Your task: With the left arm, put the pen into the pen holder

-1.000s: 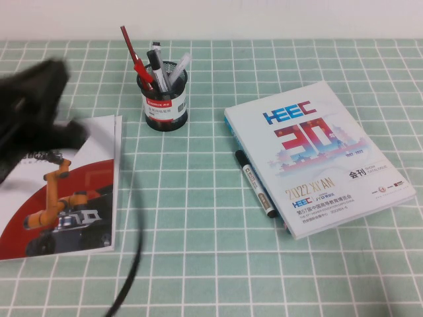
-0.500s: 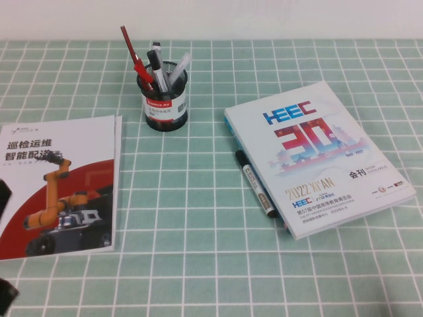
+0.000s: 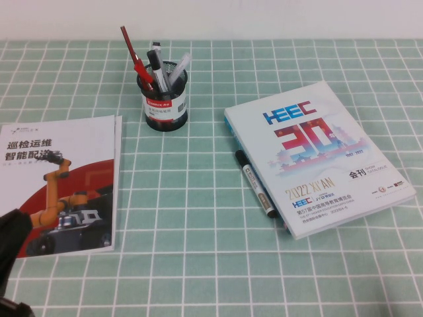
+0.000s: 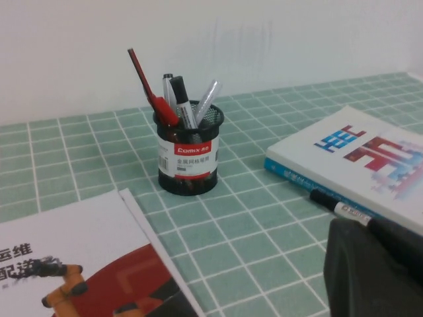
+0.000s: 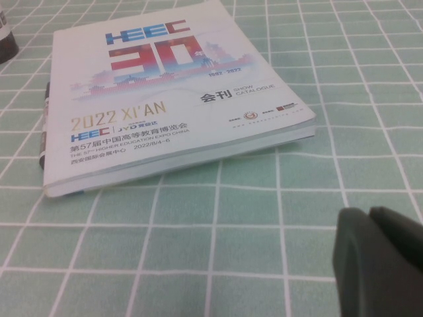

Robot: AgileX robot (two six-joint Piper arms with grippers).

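The black mesh pen holder (image 3: pixel 165 105) stands upright at the back of the table, also seen in the left wrist view (image 4: pixel 188 155). It holds a red pen (image 3: pixel 135 59) and several markers. A bright white marker (image 3: pixel 180 67) leans right in it, and I take this for the pen. A like marker with a greyish label (image 3: pixel 256 183) lies beside the book. My left gripper (image 3: pixel 12 232) is at the near-left corner, far from the holder, shut and empty (image 4: pixel 373 264). My right gripper (image 5: pixel 380 261) is shut and empty, low near the book's corner.
A red and white brochure (image 3: pixel 73 165) lies on the left. A thick HEEC catalogue (image 3: pixel 317 148) lies on the right, also in the right wrist view (image 5: pixel 165 86). The table is covered by a green checked cloth (image 3: pixel 198 218).
My left arm has drawn back from over the brochure to the near-left corner. It now shows only at the high view's edge. The holder and pens have not moved.
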